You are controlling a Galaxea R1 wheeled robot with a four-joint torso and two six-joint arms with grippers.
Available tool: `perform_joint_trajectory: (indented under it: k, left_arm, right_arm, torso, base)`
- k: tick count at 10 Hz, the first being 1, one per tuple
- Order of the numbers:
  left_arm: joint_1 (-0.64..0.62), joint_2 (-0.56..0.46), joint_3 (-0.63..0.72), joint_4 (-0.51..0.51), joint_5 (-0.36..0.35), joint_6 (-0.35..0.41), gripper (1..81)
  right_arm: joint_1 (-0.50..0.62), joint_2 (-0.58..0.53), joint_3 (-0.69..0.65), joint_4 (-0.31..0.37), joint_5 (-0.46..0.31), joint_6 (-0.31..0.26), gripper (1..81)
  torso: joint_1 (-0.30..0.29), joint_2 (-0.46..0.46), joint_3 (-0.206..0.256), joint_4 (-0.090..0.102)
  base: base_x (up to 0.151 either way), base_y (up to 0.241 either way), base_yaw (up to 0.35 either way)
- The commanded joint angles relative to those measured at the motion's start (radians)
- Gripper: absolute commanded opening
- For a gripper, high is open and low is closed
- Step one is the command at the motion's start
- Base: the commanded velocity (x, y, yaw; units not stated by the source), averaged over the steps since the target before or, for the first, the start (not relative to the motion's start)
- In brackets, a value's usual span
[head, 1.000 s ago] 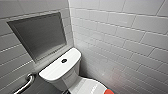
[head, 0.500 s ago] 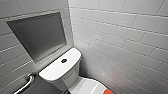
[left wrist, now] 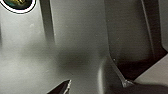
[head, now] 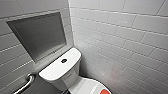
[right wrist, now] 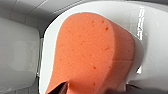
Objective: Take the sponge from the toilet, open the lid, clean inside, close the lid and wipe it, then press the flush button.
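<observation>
Shifted since the earlier view: sponge [head: 105,91] rests on closed lid [head: 85,86] of toilet [head: 60,68]; jaw state cannot be told.

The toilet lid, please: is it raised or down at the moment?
Down. The lid lies flat in front of the tank, with the sponge resting on top of it.

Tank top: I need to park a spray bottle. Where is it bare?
The tank top is bare both sides of the flush button: toward the corner tiles and toward the grab bar. The lid is crowded by the sponge.
</observation>
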Motion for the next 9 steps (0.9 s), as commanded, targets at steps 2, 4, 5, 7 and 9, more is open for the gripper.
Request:
perform_joint_trajectory:
  k: [2, 4, 5, 7, 9]
  left_arm:
    - [-0.002, 0.002, 0.003, -0.008, 0.067, 0.0, 81.1]
    - [-0.002, -0.001, 0.004, -0.008, 0.068, -0.01, 81.1]
    - [-0.002, -0.003, 0.004, -0.008, 0.068, -0.011, 81.1]
    - [-0.002, -0.001, 0.003, -0.008, 0.067, -0.011, 81.1]
    - [-0.002, -0.005, 0.003, -0.009, 0.07, -0.011, 81.1]
  right_arm:
    - [0.071, -0.007, 0.004, 0.004, -0.043, 0.002, 81.1]
    - [0.08, 0.014, -0.024, -0.001, -0.043, 0.002, 81.1]
    - [0.086, 0.022, -0.035, -0.005, -0.042, 0.0, 81.1]
    - [0.094, 0.051, -0.064, -0.007, -0.043, 0.0, 81.1]
    - [0.094, 0.105, -0.124, -0.016, -0.043, 0.0, 81.1]
  torso:
    - [0.0, 0.0, 0.0, 0.0]
    - [0.0, 0.0, 0.0, 0.0]
    - [0.0, 0.0, 0.0, 0.0]
    - [0.0, 0.0, 0.0, 0.0]
    - [0.0, 0.0, 0.0, 0.0]
  base:
    - [0.0, 0.0, 0.0]
    - [0.0, 0.0, 0.0]
    - [0.0, 0.0, 0.0]
    - [0.0, 0.0, 0.0]
    - [0.0, 0.0, 0.0]
